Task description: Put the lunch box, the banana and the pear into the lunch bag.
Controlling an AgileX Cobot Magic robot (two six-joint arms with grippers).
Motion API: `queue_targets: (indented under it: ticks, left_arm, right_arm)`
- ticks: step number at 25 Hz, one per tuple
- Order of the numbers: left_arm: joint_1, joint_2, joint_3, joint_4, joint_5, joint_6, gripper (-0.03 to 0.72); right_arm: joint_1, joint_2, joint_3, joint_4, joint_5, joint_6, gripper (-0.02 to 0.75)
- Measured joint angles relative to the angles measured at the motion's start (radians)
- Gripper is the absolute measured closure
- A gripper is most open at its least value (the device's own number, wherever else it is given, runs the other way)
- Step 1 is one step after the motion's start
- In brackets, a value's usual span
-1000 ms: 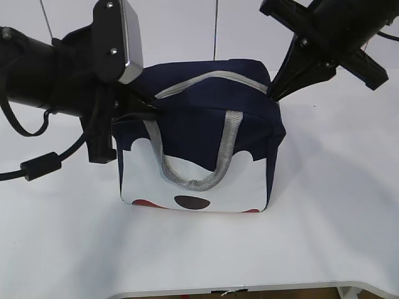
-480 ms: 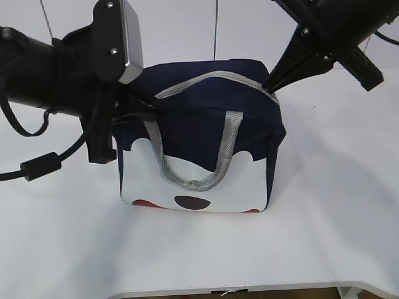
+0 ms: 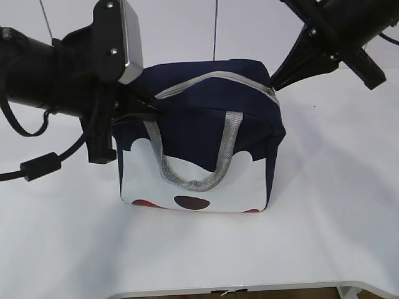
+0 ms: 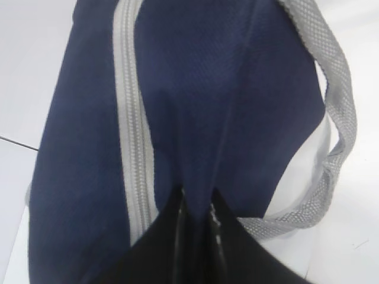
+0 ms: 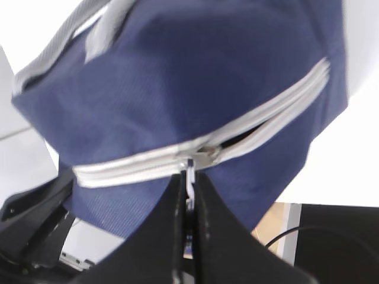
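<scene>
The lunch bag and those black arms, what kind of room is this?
Probably a robot lab or test bench: a plain white table, one navy lunch bag, and black robot arms, the left gripper pinching its fabric.

No readable text, brand or numbers anywhere; lunch bag (image 3: 206, 149) white face only has black and red blobs, possibly a graphic, not lettering
</scene>
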Motion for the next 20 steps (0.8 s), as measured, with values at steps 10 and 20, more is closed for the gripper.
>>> queue_targets:
  ticks: [10,20]
  left_arm:
    - [0.000,0.000,0.000,0.000,0.000,0.000,0.686]
    - [0.019,0.000,0.000,-0.002,0.000,-0.002,0.686]
  right_arm:
    - [-0.036,0.000,0.000,0.012,0.002,-0.023,0.720]
    - [-0.061,0.000,0.000,0.023,0.008,-0.042,0.720]
